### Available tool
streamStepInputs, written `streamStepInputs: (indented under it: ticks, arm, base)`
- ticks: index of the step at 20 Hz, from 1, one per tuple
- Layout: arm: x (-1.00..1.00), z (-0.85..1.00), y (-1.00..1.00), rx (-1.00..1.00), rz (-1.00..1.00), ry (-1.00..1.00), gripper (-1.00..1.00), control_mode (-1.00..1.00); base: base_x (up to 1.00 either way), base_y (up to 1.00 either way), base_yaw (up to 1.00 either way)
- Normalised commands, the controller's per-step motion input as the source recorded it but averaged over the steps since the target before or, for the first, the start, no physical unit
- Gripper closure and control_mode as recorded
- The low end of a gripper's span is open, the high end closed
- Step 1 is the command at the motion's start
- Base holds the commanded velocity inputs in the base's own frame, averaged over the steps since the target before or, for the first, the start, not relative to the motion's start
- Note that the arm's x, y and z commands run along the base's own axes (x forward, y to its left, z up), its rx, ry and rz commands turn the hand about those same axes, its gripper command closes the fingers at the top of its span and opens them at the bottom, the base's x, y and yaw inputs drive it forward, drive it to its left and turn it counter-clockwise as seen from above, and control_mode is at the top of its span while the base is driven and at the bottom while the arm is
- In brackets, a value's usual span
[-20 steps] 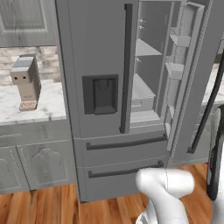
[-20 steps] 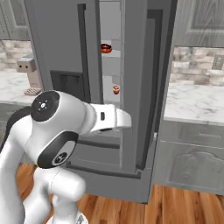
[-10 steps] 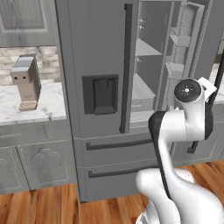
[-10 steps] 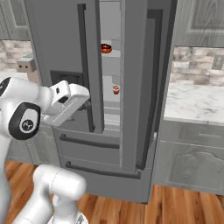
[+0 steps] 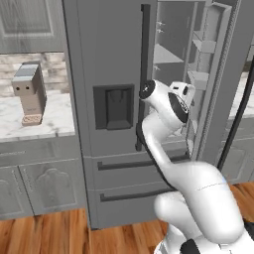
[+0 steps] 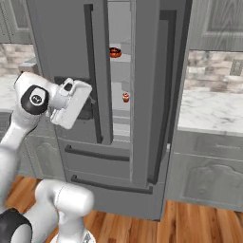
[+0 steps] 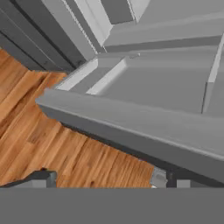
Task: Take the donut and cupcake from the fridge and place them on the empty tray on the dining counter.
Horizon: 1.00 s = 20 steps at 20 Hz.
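The pincer (image 7: 103,178) stands wide and empty, just in front of the fridge (image 6: 142,118), aimed down at a door bin and the wood floor (image 7: 52,140). Inside the fridge the donut (image 6: 115,51) sits on an upper shelf, the cupcake (image 6: 126,98) a shelf below. The gap between the doors looks narrow: I'd guess the hand could clip a door edge or knock the cupcake over reaching in. Left of the fridge runs a marble table (image 5: 30,116) carrying a beige coffee machine.
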Motion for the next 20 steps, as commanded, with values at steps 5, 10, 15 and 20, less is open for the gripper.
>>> streamStepInputs:
  ticks: [5, 10, 15, 20]
  arm:
    - [0.98, -0.16, 0.00, -0.22, -0.14, 0.38, -1.00, -1.00]
    - [0.70, -0.56, -0.14, -0.19, -0.17, 0.23, -1.00, -1.00]
    - [0.25, -0.73, -0.46, -0.11, -0.16, 0.17, -1.00, -1.00]
    - [0.30, -0.58, -0.56, -0.07, -0.16, 0.06, -1.00, -1.00]
  base:
    - [0.00, 0.00, 0.00]
    - [0.00, 0.00, 0.00]
    - [0.00, 0.00, 0.00]
    - [0.00, 0.00, 0.00]
